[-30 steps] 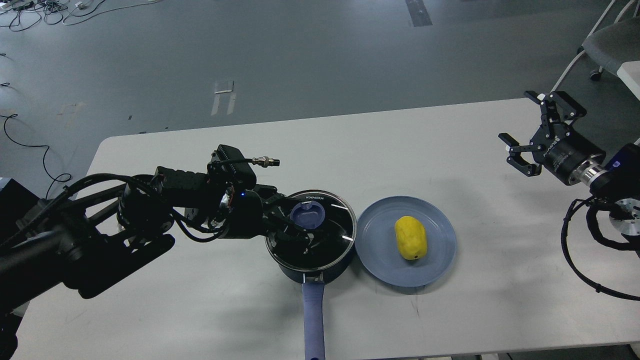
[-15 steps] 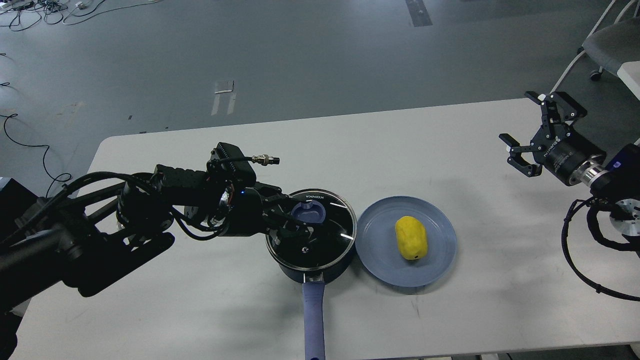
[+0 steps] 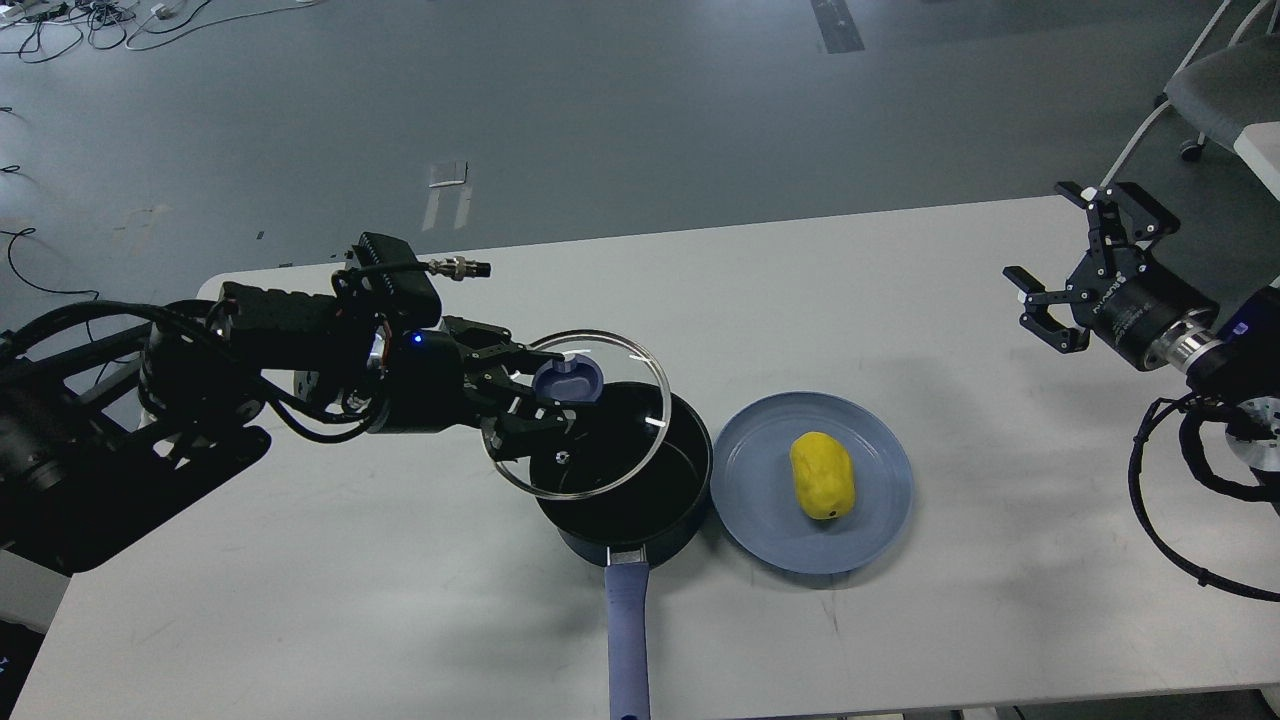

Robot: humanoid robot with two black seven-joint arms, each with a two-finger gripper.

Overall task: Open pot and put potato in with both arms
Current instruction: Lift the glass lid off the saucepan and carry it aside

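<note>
The dark navy pot (image 3: 640, 505) stands at the table's middle front, its long blue handle (image 3: 628, 640) pointing toward me. My left gripper (image 3: 545, 392) is shut on the blue knob (image 3: 568, 380) of the glass lid (image 3: 580, 412). It holds the lid raised above the pot and shifted to the left, so the black inside shows. The yellow potato (image 3: 822, 475) lies on a flat blue plate (image 3: 760, 500) right of the pot. My right gripper (image 3: 1075, 270) is open and empty in the air above the table's far right edge.
The white table (image 3: 900, 300) ends close behind the right gripper. A chair (image 3: 1215, 90) stands at the far right beyond the table. Cables lie on the grey floor at the far left.
My left gripper has lifted the lid off the pot and carried it up and to the left. The right arm has barely moved.
</note>
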